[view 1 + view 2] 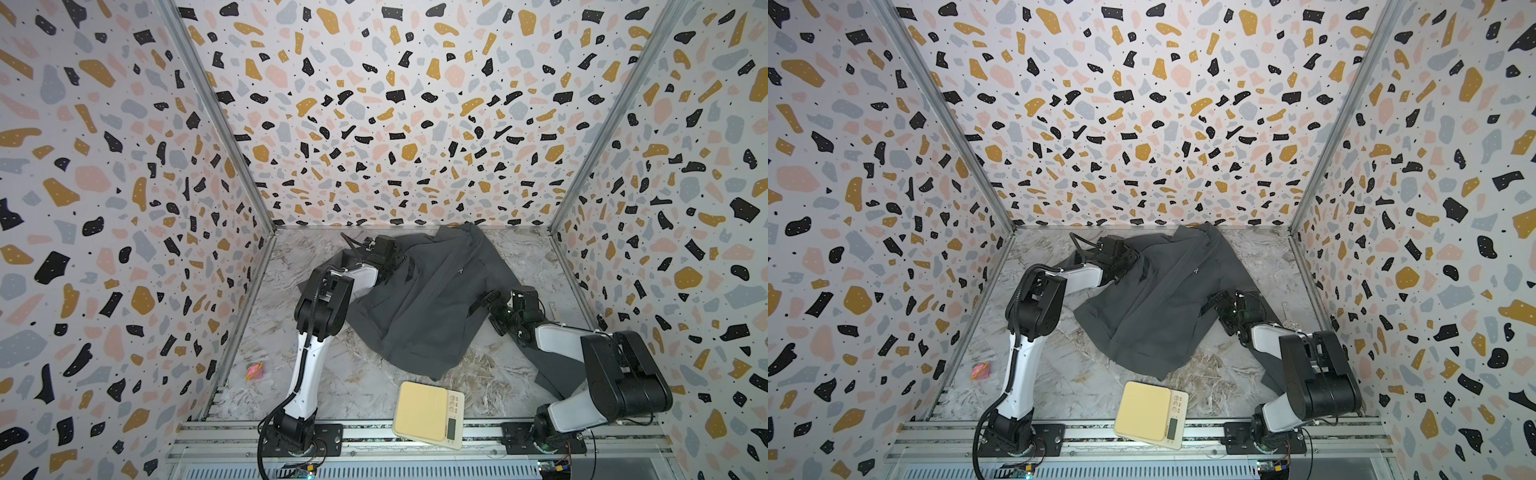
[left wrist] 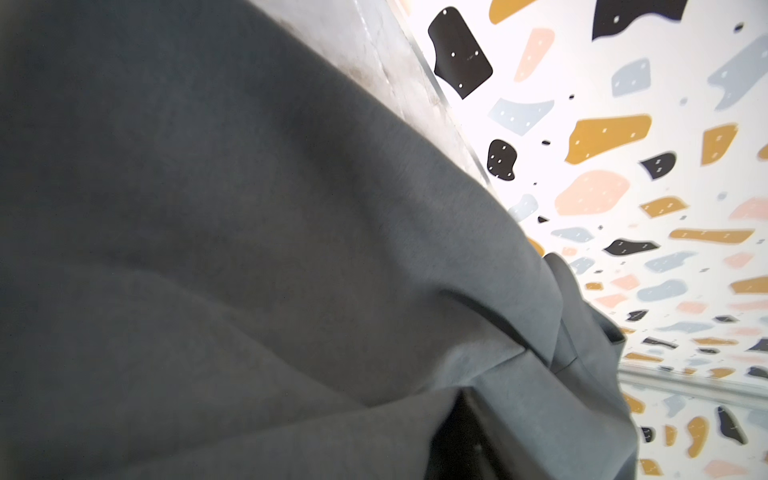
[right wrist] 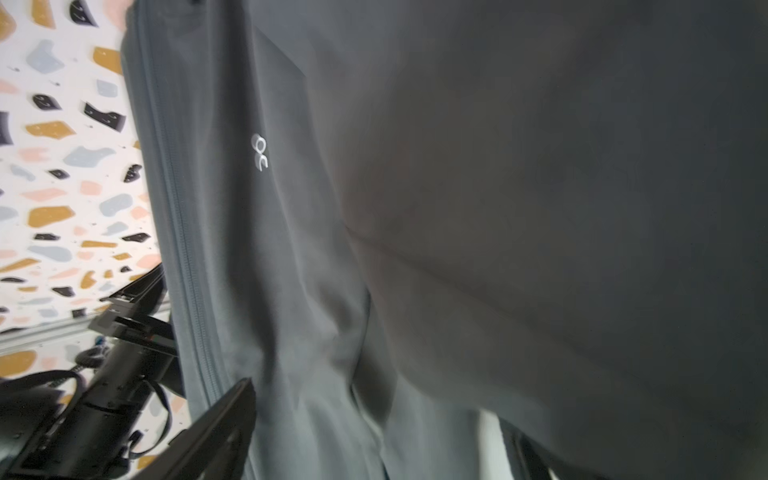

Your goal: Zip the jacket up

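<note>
Overhead, jacket spot: jacket front up at the back middle of the table, collar by the back wall, in both top views.
Jacket axis: long line from collar at the back to hem at the front, slanting leftward toward the front.
Left gripper: left gripper at the jacket's left edge, tips lost against dark cloth; apart or together, cannot tell.
Right gripper: right gripper at the jacket's right side.
Hidden: one sleeve running under the right arm, end out of sight.
Front edge: scale near the hem.
Left wrist view: jacket filling most of the frame, blurred; one dark finger half under a fold; jaw gap not readable.
Right wrist view: logo beside the zip; fingers spread wide apart, cloth lying between them, no clamp to be made out.
</note>
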`<state>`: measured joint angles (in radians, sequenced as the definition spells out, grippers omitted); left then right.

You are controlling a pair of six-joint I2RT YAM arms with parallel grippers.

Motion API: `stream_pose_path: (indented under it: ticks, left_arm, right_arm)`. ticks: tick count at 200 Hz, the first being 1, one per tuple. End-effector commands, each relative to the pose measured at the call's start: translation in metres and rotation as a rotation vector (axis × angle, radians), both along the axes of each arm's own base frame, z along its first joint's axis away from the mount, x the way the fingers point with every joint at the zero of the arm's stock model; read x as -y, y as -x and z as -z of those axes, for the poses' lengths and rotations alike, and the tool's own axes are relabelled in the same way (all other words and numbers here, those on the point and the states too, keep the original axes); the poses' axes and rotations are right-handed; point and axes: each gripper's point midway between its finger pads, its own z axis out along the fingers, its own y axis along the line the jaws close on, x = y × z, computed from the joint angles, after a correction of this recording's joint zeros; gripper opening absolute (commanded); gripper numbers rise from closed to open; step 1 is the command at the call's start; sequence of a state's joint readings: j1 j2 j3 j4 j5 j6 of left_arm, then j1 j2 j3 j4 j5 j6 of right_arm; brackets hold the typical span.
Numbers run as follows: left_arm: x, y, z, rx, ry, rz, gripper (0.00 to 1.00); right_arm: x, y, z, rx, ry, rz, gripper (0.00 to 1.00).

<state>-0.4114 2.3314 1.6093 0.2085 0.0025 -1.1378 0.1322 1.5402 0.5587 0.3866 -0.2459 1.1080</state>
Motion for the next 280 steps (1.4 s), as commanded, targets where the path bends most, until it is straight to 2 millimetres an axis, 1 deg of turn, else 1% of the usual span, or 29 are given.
stream_pose_path:
  ticks: [1, 20, 30, 37, 42, 47, 53, 57, 66, 90, 106, 119, 133, 153, 175, 184, 190, 193, 201, 214, 223, 227, 230, 233, 238, 249, 252, 267, 280]
  left_arm:
    - [0.013, -0.027, -0.038, 0.15, 0.061, 0.032, 0.43]
    - [0.011, -0.04, -0.05, 0.2, 0.018, 0.054, 0.22]
    - [0.006, -0.045, -0.056, 0.224, -0.011, 0.06, 0.1]
    - [0.0, -0.049, -0.062, 0.239, -0.029, 0.06, 0.02]
    - [-0.006, -0.051, -0.064, 0.245, -0.045, 0.056, 0.0]
    - [-0.013, -0.052, -0.068, 0.251, -0.063, 0.049, 0.0]
    - [-0.024, -0.053, -0.073, 0.257, -0.085, 0.038, 0.0]
    - [-0.032, -0.053, -0.075, 0.259, -0.102, 0.027, 0.0]
    - [-0.052, -0.052, -0.082, 0.265, -0.136, -0.003, 0.0]
    - [-0.105, -0.047, -0.095, 0.281, -0.199, -0.073, 0.0]
    - [-0.136, -0.041, -0.096, 0.274, -0.217, -0.111, 0.0]
    - [-0.156, -0.035, -0.095, 0.272, -0.229, -0.134, 0.0]
    - [-0.172, -0.031, -0.092, 0.269, -0.242, -0.153, 0.0]
    - [-0.183, -0.028, -0.085, 0.257, -0.256, -0.147, 0.0]
    - [-0.187, -0.026, -0.08, 0.245, -0.289, -0.129, 0.0]
    - [-0.187, -0.025, -0.079, 0.24, -0.299, -0.121, 0.0]
    - [-0.187, -0.025, -0.079, 0.237, -0.305, -0.116, 0.0]
    - [-0.188, -0.024, -0.078, 0.234, -0.307, -0.115, 0.07]
    - [-0.187, -0.023, -0.077, 0.226, -0.311, -0.106, 0.22]
    - [-0.184, -0.018, -0.077, 0.216, -0.304, -0.086, 0.45]
    - [-0.182, -0.011, -0.076, 0.202, -0.295, -0.071, 0.55]
    - [-0.18, -0.008, -0.076, 0.197, -0.288, -0.061, 0.57]
    - [-0.179, -0.005, -0.076, 0.193, -0.284, -0.055, 0.59]
    - [-0.177, -0.002, -0.076, 0.19, -0.277, -0.049, 0.6]
    - [-0.175, 0.004, -0.077, 0.186, -0.267, -0.038, 0.61]
    - [-0.169, 0.02, -0.08, 0.174, -0.255, -0.018, 0.64]
    - [-0.167, 0.027, -0.075, 0.148, -0.257, -0.008, 0.65]
    - [-0.156, 0.057, -0.072, 0.096, -0.279, 0.043, 0.67]
    - [-0.139, 0.086, -0.07, 0.067, -0.307, 0.101, 0.67]
  right_arm:
    - [0.026, -0.031, 0.011, 0.031, 0.111, 0.011, 0.85]
    - [0.039, -0.056, 0.011, 0.047, 0.161, -0.014, 0.76]
    - [0.042, -0.069, 0.006, 0.07, 0.178, -0.038, 0.69]
    - [0.045, -0.077, 0.001, 0.087, 0.19, -0.048, 0.61]
    - [0.046, -0.082, -0.003, 0.1, 0.196, -0.06, 0.54]
    - [0.048, -0.088, -0.007, 0.114, 0.208, -0.068, 0.43]
    - [0.051, -0.093, -0.012, 0.124, 0.23, -0.07, 0.23]
    - [0.054, -0.096, -0.014, 0.125, 0.247, -0.066, 0.14]
    - [0.064, -0.103, -0.018, 0.118, 0.292, -0.049, 0.0]
    - [0.091, -0.124, -0.021, 0.113, 0.354, -0.008, 0.0]
    - [0.105, -0.144, -0.019, 0.119, 0.366, -0.011, 0.0]
    - [0.109, -0.165, -0.018, 0.126, 0.378, -0.042, 0.0]
    - [0.11, -0.188, -0.02, 0.136, 0.394, -0.076, 0.0]
    - [0.113, -0.218, -0.027, 0.164, 0.426, -0.101, 0.0]
    - [0.117, -0.246, -0.037, 0.191, 0.467, -0.117, 0.0]
    - [0.117, -0.257, -0.044, 0.201, 0.468, -0.131, 0.0]
    - [0.115, -0.261, -0.044, 0.19, 0.456, -0.146, 0.06]
    - [0.114, -0.263, -0.044, 0.185, 0.45, -0.152, 0.1]
    - [0.108, -0.264, -0.044, 0.175, 0.422, -0.177, 0.24]
    - [0.096, -0.256, -0.043, 0.147, 0.369, -0.217, 0.4]
    - [0.087, -0.244, -0.041, 0.12, 0.344, -0.239, 0.47]
    - [0.084, -0.239, -0.043, 0.117, 0.333, -0.248, 0.5]
    - [0.081, -0.234, -0.04, 0.106, 0.325, -0.255, 0.51]
    - [0.079, -0.229, -0.044, 0.106, 0.32, -0.26, 0.53]
    - [0.074, -0.218, -0.042, 0.093, 0.313, -0.268, 0.55]
    - [0.067, -0.196, -0.048, 0.089, 0.303, -0.282, 0.59]
    - [0.064, -0.19, -0.05, 0.089, 0.3, -0.288, 0.6]
    - [0.052, -0.157, -0.058, 0.077, 0.295, -0.314, 0.62]
    - [0.035, -0.127, -0.059, 0.058, 0.29, -0.359, 0.63]
